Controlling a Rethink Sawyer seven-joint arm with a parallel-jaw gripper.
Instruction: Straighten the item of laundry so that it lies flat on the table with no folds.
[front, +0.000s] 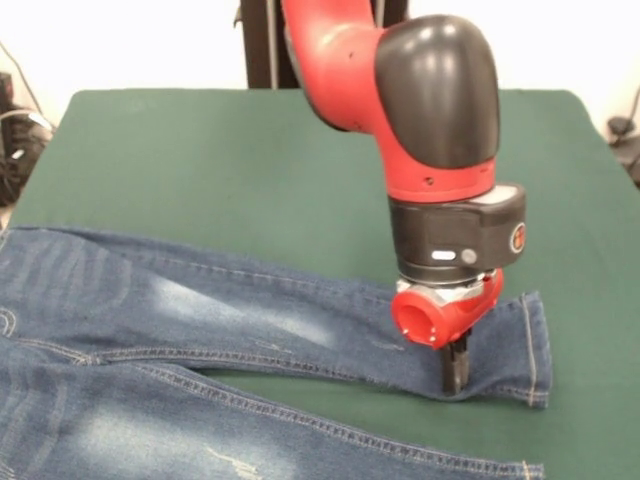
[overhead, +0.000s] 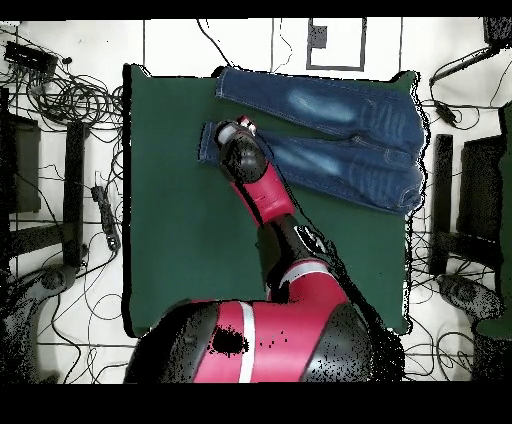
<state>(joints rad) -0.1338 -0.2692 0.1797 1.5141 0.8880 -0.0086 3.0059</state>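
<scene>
The jeans are blue denim with faded whitish patches on the thighs and tan stitching along the seams and hems. They lie spread on the green surface, both legs stretched out roughly side by side with a narrow wedge of green showing between them. In the front view the waist end runs off the left edge of the picture and the cuffs point right; the nearer leg is cut by the bottom edge, its hem just showing at the lower right. The farther leg ends in a hemmed cuff that stands a little proud of the cloth, with small wrinkles gathered near it. In the overhead view the jeans lie along the far side of the surface, waist toward the right edge, legs reaching toward the middle.

My pincer comes down at a slant onto the farther leg just short of its cuff, the dark tip pressed into the denim where the fabric puckers. The fingers read as one narrow dark stub below the red housing, so I cannot tell whether they are parted or drawn together, or whether they pinch any cloth. From above, my arm covers that spot.
</scene>
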